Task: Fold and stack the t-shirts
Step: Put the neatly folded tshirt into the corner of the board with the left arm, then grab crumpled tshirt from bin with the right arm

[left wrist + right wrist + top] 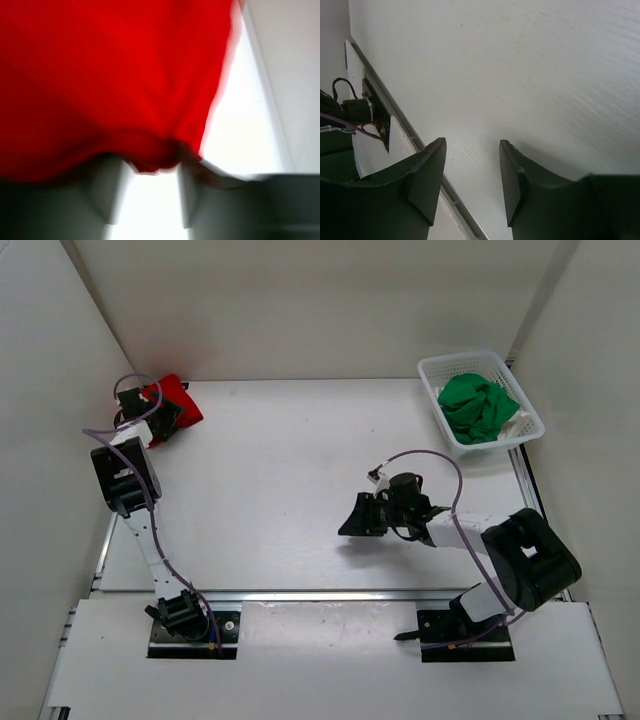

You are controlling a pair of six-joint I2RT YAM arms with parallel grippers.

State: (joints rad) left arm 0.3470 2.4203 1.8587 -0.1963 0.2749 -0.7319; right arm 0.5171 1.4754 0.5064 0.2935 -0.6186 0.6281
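The red t-shirt (180,397) lies bunched in the far left corner against the wall. In the left wrist view the red t-shirt (110,80) fills most of the frame, blurred. My left gripper (160,420) is at its near edge. Its dark fingers (107,190) stand apart, open, with the cloth's hem draped across their tips and bare table in the gap below. The green t-shirt (478,406) sits crumpled in the basket, with a bit of white t-shirt (519,421) beside it. My right gripper (352,520) hovers open over mid-table, and nothing is between its dark fingers (427,175).
The white mesh basket (432,368) stands at the far right by the side wall. White walls close in the table on the left, back and right. A metal rail (455,200) runs along the table's near edge, with the arm bases below it.
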